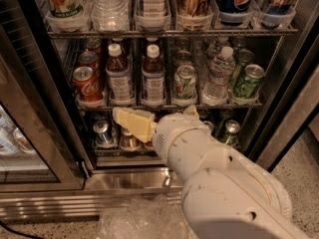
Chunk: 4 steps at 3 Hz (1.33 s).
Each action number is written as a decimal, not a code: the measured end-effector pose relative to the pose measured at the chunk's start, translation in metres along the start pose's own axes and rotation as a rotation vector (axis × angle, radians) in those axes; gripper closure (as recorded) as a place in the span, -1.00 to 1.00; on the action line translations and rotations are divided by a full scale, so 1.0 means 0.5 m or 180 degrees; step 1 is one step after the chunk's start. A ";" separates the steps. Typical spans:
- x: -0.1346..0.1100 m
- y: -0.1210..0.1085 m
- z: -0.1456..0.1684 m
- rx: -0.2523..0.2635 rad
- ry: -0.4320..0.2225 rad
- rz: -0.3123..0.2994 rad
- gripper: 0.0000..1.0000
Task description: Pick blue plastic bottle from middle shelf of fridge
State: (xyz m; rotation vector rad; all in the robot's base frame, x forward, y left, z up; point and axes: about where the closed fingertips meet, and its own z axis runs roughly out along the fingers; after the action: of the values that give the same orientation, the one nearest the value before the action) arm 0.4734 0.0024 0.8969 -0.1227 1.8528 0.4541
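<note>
The fridge [281, 78] stands open with its dark inside showing. On the middle shelf [169, 105] two small bottles of dark brown liquid with white caps and pale labels stand side by side. One is at the left [119, 76] and one at the right [153, 78]. Either fits the blue plastic bottle, and I cannot tell which it is. My gripper [132, 122], with pale yellow pads, is just below the shelf's front rail, under these two bottles. It touches neither. My white arm [214, 178] fills the lower right.
Red cola cans [85, 81] stand left of the bottles. A green-white can [185, 83], a clear ribbed water bottle [219, 76] and green cans [247, 83] stand to the right. Cans [103, 133] sit on the lower shelf. The glass door [30, 143] hangs open at the left. The upper shelf [169, 33] is full.
</note>
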 end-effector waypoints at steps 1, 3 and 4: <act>0.011 -0.013 0.017 0.0056 -0.0111 0.0030 -1.00; 0.024 -0.030 0.121 0.0365 -0.0412 0.0118 -1.00; 0.013 -0.015 0.184 0.0523 -0.0543 -0.0013 -1.00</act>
State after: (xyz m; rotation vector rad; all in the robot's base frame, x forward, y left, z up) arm 0.5560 0.0301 0.8653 0.0229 1.7136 0.2983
